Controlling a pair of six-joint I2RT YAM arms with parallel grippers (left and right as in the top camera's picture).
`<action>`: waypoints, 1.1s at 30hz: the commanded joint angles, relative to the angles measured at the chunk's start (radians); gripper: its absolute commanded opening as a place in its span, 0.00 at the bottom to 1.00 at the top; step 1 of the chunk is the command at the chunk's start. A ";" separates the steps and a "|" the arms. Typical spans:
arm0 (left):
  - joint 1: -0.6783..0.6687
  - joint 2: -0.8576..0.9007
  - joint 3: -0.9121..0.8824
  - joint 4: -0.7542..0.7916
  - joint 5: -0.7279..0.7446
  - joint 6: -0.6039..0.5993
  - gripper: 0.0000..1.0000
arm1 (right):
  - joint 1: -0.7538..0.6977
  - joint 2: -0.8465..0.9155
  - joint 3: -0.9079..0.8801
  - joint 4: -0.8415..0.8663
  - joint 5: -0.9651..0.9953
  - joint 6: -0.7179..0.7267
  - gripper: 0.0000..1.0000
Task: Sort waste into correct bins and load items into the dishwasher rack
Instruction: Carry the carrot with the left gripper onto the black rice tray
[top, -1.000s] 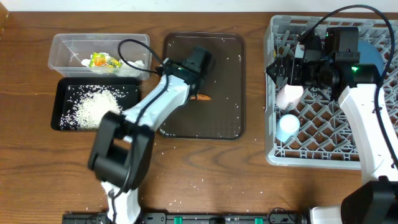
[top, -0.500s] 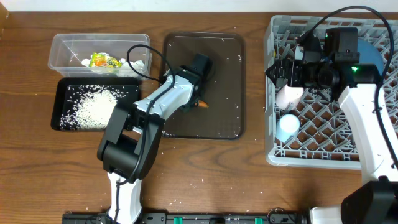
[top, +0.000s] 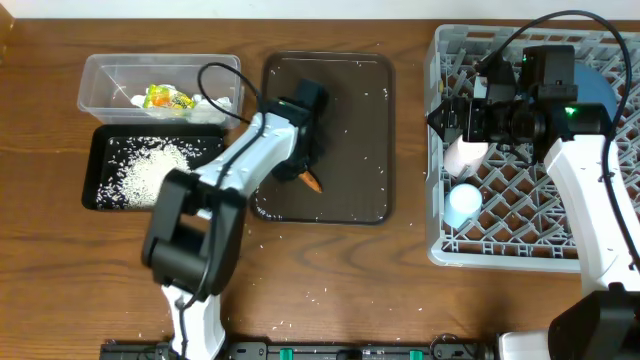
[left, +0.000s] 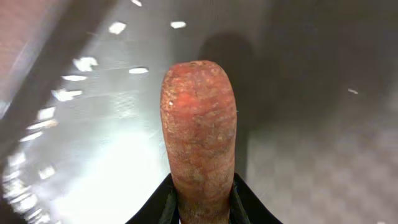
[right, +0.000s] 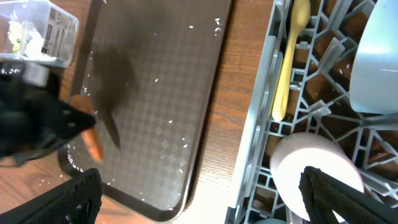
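My left gripper (top: 306, 170) is shut on the thin orange-brown stick (top: 312, 182) over the dark brown serving tray (top: 350, 120). In the left wrist view the stick (left: 199, 130) juts out from between the black fingertips (left: 245, 202), close above the tray. The clear tub (top: 110, 75) holds a yellow-green wrapper (top: 165, 98) and white paper. The black tray (top: 205, 150) holds rice (top: 150, 175). My right gripper (top: 445, 118) stands wide open, holding nothing, at the grey rack's (top: 440, 240) left edge, above the pink cup (right: 317, 165). The yellow spoon (right: 289, 56), bowl (right: 376, 56) and light blue cup (top: 463, 203) lie in the rack.
A dark blue plate (top: 600, 92) stands at the rack's back right, partly behind the right arm. Loose rice grains dot the serving tray (right: 161, 93) and the wooden table near its front edge (top: 320, 295).
The left gripper has shut on the stick and carried it a little toward the tray's front left. The right arm has not moved.
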 joint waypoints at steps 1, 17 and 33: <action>0.041 -0.127 0.041 -0.052 0.006 0.061 0.20 | -0.006 -0.011 -0.001 0.000 -0.010 -0.019 0.99; 0.514 -0.197 -0.002 -0.217 -0.123 -0.072 0.19 | -0.002 -0.011 -0.001 -0.001 -0.011 -0.019 0.99; 0.648 -0.035 -0.074 -0.072 -0.124 -0.089 0.32 | -0.002 -0.011 -0.001 -0.002 -0.011 -0.019 0.99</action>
